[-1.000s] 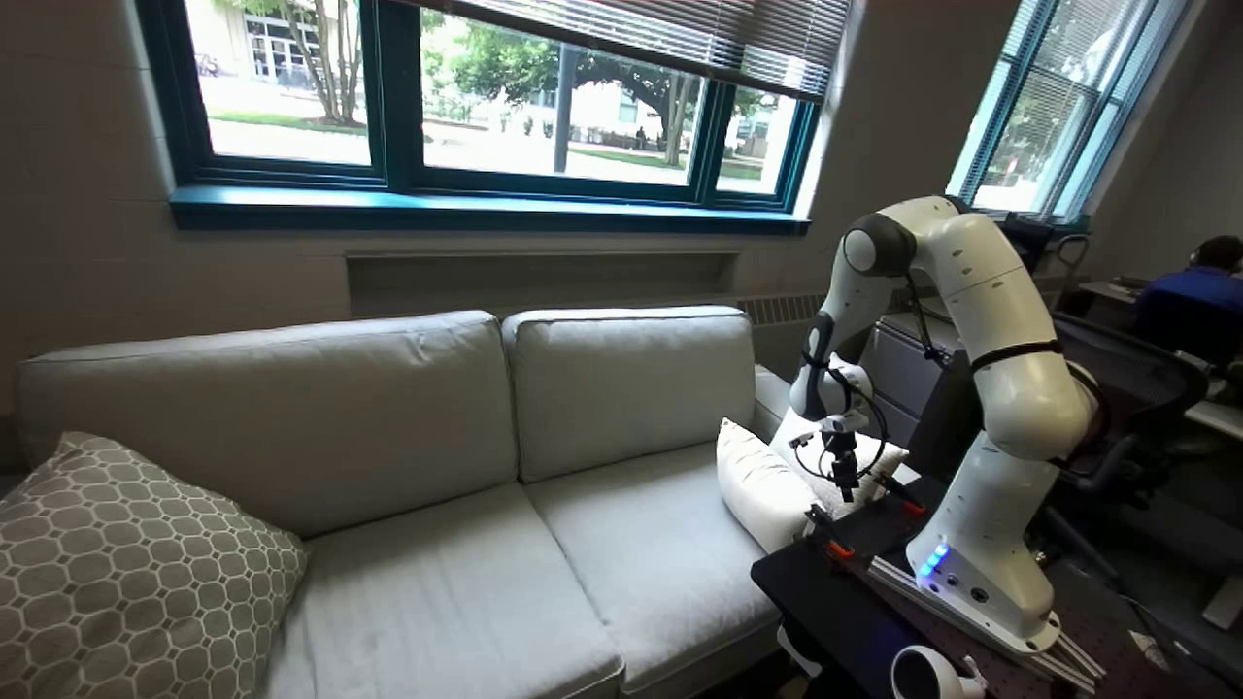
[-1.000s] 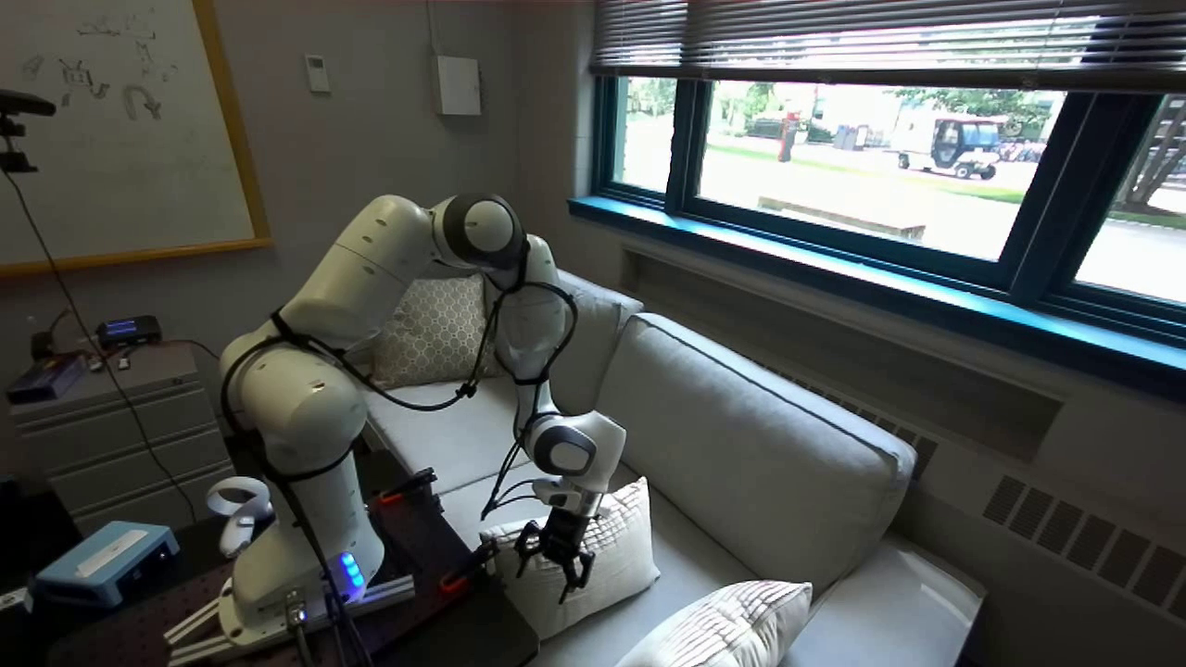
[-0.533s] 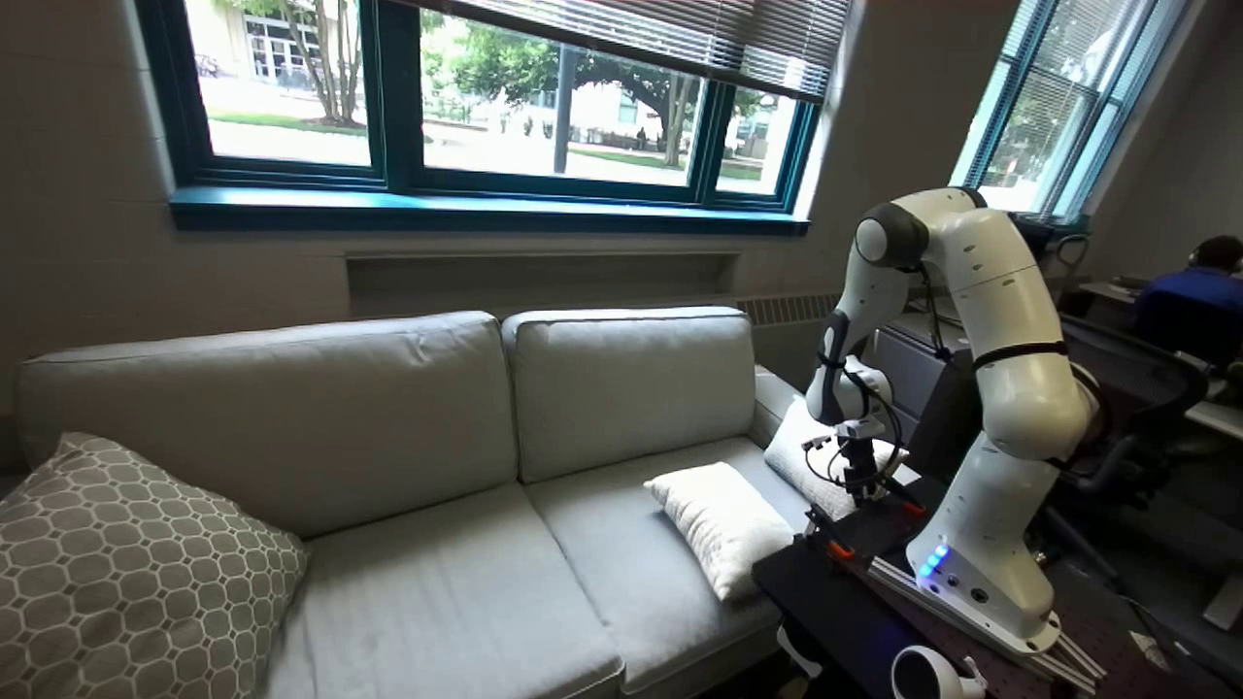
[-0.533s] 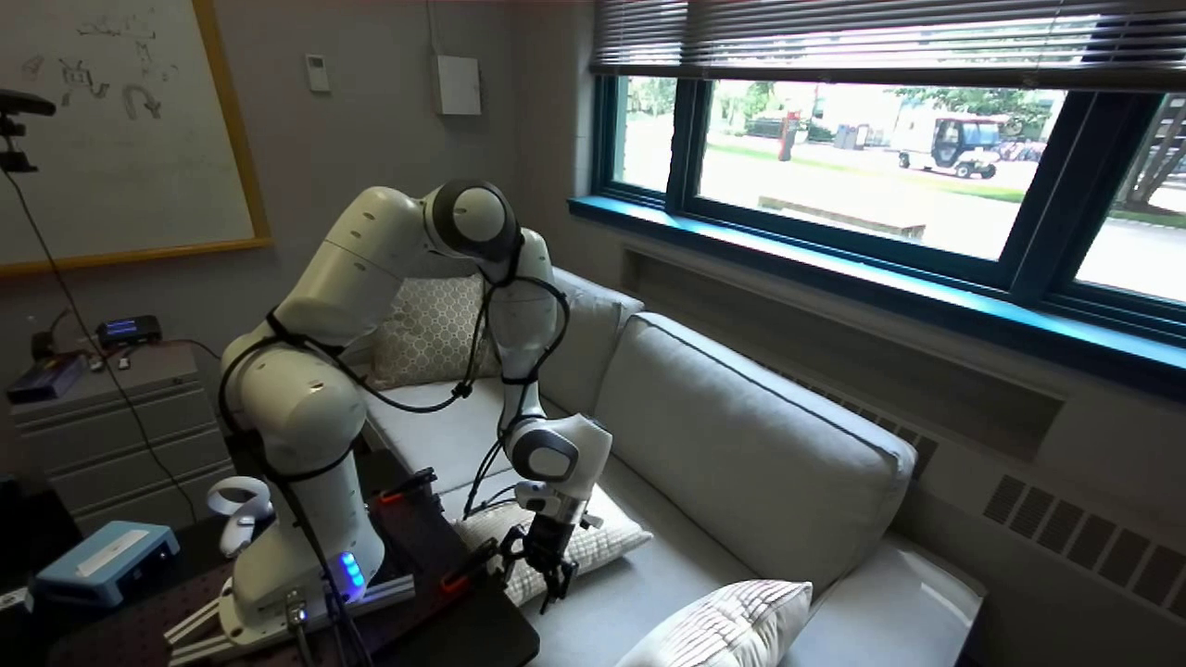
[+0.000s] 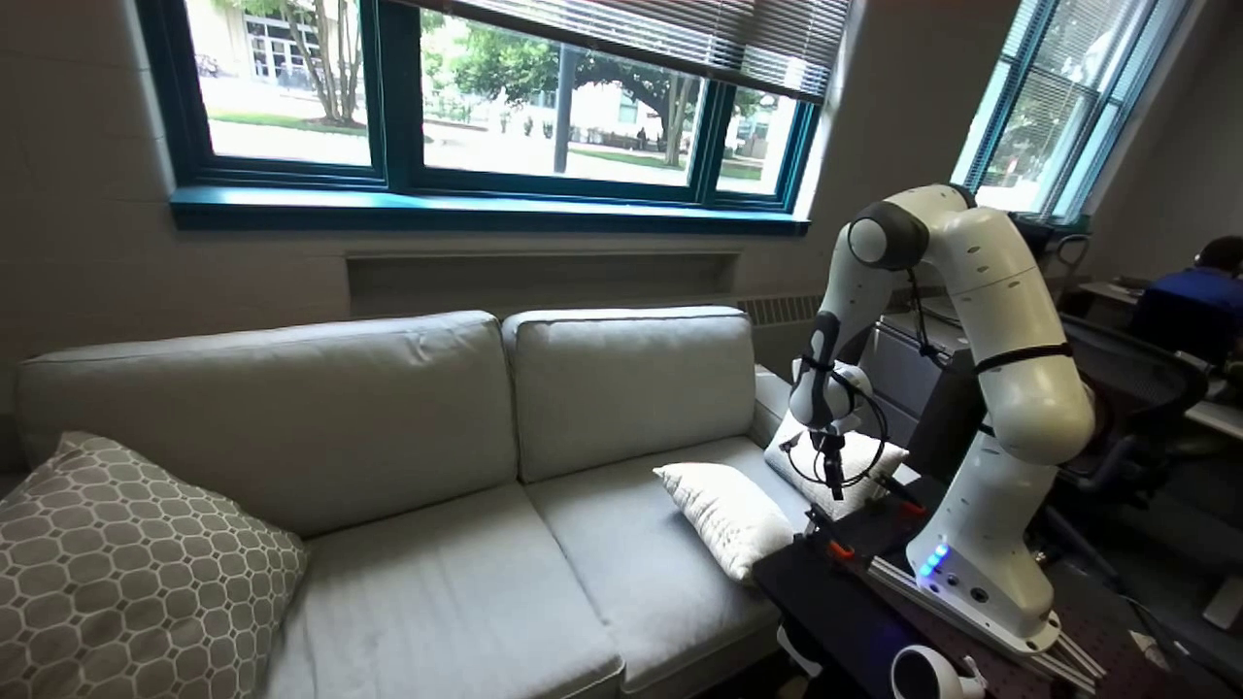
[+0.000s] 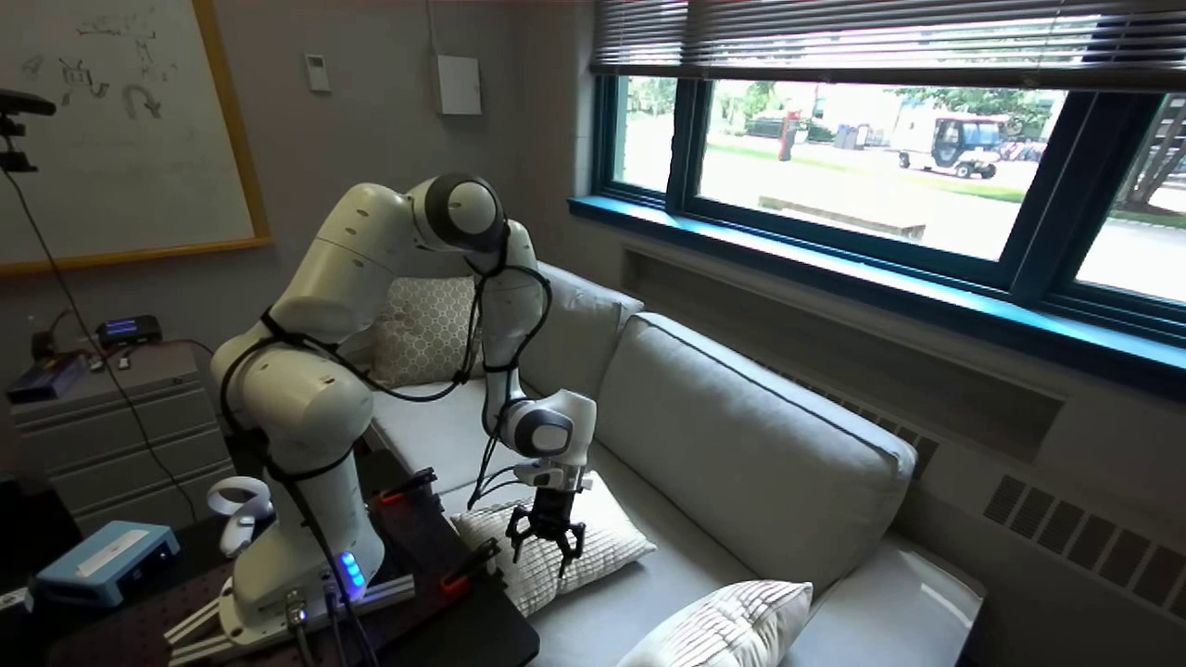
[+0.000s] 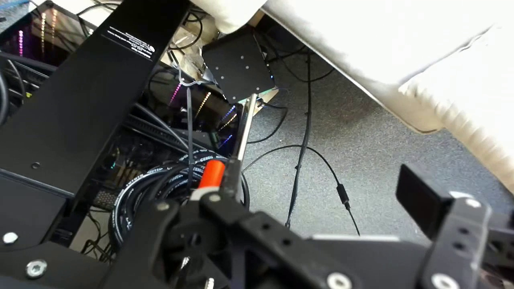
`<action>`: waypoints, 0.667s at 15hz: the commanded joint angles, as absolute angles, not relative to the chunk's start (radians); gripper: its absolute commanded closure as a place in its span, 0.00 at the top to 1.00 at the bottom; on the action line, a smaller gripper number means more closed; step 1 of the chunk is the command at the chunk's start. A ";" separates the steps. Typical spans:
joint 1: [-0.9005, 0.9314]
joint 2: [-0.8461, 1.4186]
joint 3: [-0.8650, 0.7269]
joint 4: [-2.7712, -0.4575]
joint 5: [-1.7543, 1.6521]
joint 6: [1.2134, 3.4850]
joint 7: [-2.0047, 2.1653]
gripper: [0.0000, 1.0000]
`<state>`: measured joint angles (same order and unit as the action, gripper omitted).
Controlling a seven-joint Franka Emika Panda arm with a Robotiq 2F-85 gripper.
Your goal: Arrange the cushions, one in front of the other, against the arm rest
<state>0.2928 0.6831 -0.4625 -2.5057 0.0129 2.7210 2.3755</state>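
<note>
A cream-white cushion (image 5: 726,515) lies tilted low on the seat in both exterior views (image 6: 602,542), beside the black table. A second cream-white cushion (image 5: 864,456) leans near the arm rest (image 5: 772,398); its lower part is cut off in an exterior view (image 6: 732,630), where the arm rest (image 6: 903,593) also shows. There is a gap between the cushions. My gripper (image 6: 542,556) is open and empty, above the table side of the first cushion, and also shows in an exterior view (image 5: 833,481). In the wrist view its fingers (image 7: 327,188) are wide apart; a pleated cushion edge (image 7: 470,128) shows at right.
A larger patterned cushion (image 5: 146,563) sits at the sofa's far end. The black table (image 6: 463,621) with orange-tipped clamps (image 6: 456,584) borders the seat. Sofa back cushions (image 5: 636,388) stand behind. The wrist view shows cables (image 7: 303,148) on the carpet.
The first cushion stood upright near the second one, then fell over onto the seat, away from the arm rest. My open gripper has shifted and risen slightly.
</note>
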 commanded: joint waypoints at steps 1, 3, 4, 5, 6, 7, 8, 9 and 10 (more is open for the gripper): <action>0.286 0.680 -0.456 -2.504 -0.004 2.719 2.387 1.00; 0.328 0.732 -0.421 -2.429 0.027 2.646 2.469 1.00; 0.350 0.748 -0.406 -2.397 0.033 2.613 2.520 1.00; 0.368 0.768 -0.383 -2.347 0.045 2.572 2.591 1.00; 0.394 0.786 -0.375 -2.303 0.048 2.544 2.676 1.00; 0.426 0.799 -0.375 -2.257 0.058 2.519 2.758 1.00; 0.543 0.844 -0.492 -2.207 0.231 2.499 2.636 1.00; 0.584 0.852 -0.508 -2.174 0.304 2.482 2.634 1.00; 0.653 0.883 -0.561 -2.142 0.403 2.475 2.610 1.00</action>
<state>0.4999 0.8030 -0.4409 -2.2567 0.2089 2.5299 2.6092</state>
